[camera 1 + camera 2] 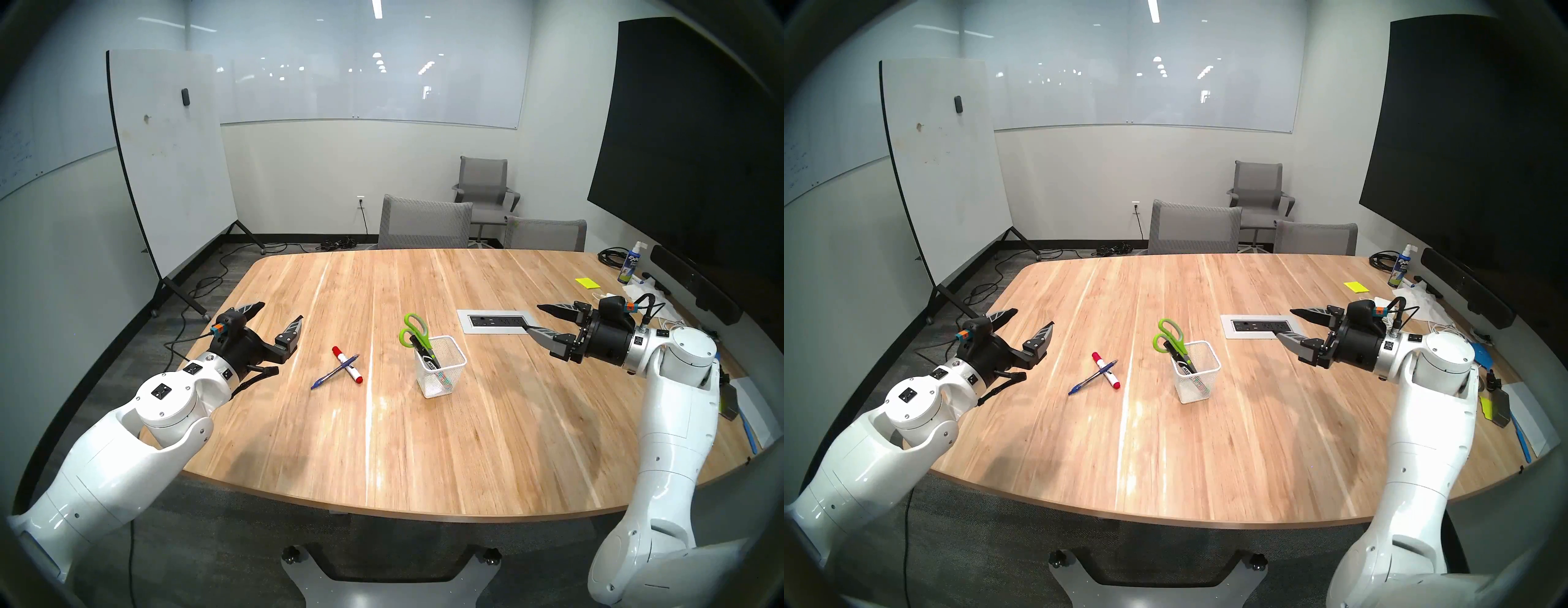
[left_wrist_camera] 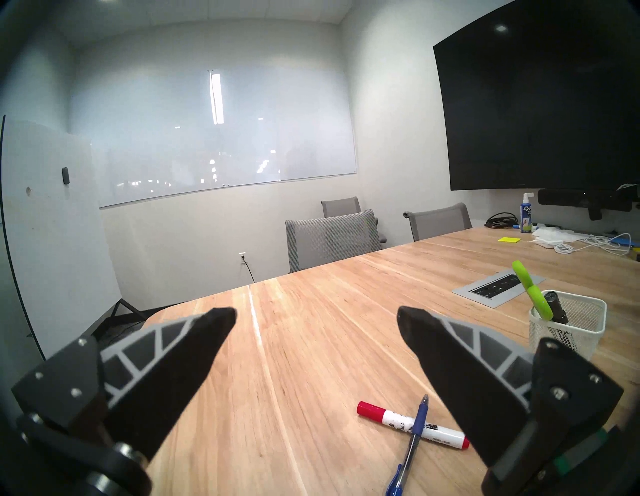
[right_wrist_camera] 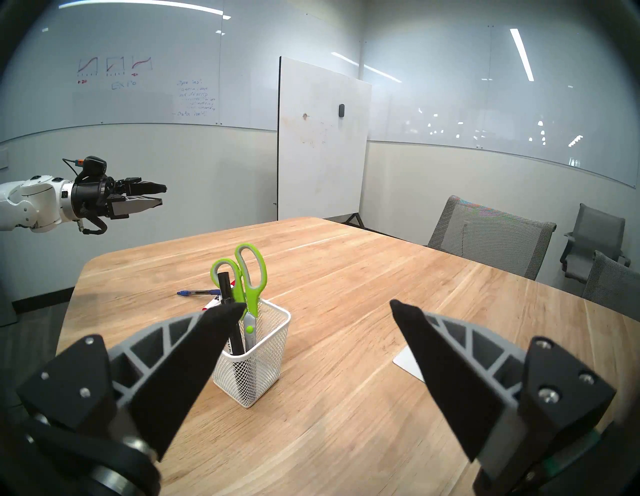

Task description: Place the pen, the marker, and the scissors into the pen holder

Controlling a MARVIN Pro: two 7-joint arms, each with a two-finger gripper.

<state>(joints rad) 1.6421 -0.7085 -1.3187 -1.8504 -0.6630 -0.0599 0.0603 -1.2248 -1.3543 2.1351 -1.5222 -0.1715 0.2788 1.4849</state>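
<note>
Scissors [image 1: 413, 331], black marker [image 1: 429, 356] in holder [image 1: 441, 366]

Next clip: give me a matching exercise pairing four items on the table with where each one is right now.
Items:
1. scissors
2. blue pen
3. red-capped marker
4. left pincer

States:
A. flat on the table, under the pen
B. open, empty, above the table
C. handles up in the pen holder
D. lying across the marker

Pairs: 1-C, 2-D, 3-A, 4-B
</note>
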